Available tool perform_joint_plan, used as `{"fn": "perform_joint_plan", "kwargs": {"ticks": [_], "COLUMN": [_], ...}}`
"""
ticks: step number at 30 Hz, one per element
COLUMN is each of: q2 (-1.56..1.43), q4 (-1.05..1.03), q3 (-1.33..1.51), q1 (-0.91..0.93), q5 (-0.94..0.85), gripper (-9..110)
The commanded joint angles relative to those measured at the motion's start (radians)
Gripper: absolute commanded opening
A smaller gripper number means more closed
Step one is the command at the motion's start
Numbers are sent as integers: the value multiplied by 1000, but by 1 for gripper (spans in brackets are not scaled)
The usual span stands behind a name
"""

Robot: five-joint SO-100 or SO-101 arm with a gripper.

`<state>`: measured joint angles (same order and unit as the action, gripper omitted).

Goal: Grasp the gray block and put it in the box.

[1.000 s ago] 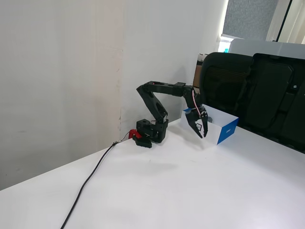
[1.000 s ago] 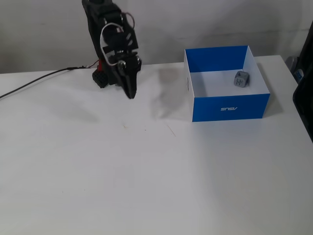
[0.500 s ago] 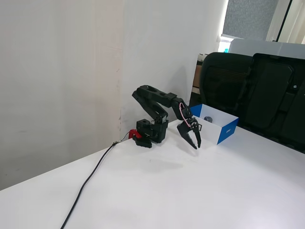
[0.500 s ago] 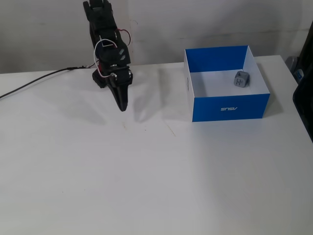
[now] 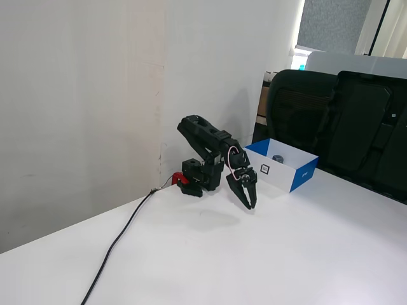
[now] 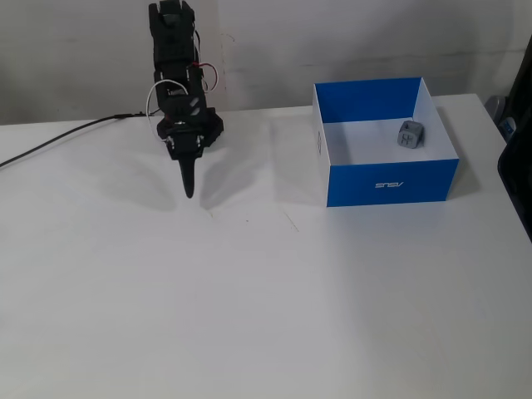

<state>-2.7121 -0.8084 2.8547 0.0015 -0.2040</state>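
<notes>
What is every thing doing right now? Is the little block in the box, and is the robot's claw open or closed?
gray block: lying inside the box, near its right wall, nothing holding it.
box: open on top, standing flat on the table.
gripper: shut, empty, pointing down over the table, away from the box.
black cable: lying loose across the table to the arm's base.
office chairs: standing behind the table, nobody in them.
</notes>
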Motion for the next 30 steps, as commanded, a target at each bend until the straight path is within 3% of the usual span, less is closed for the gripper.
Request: {"fn": "perform_joint_plan", "kwargs": {"ticks": [1,18,25,30], "q2": [-35,-270,-653,-683], "q4": [41,5,-201,-230], "q3": [26,198,293,296], "q1": [-11,9,23,12], "q5": [52,55,43,57], "gripper": [0,0,0,0]}}
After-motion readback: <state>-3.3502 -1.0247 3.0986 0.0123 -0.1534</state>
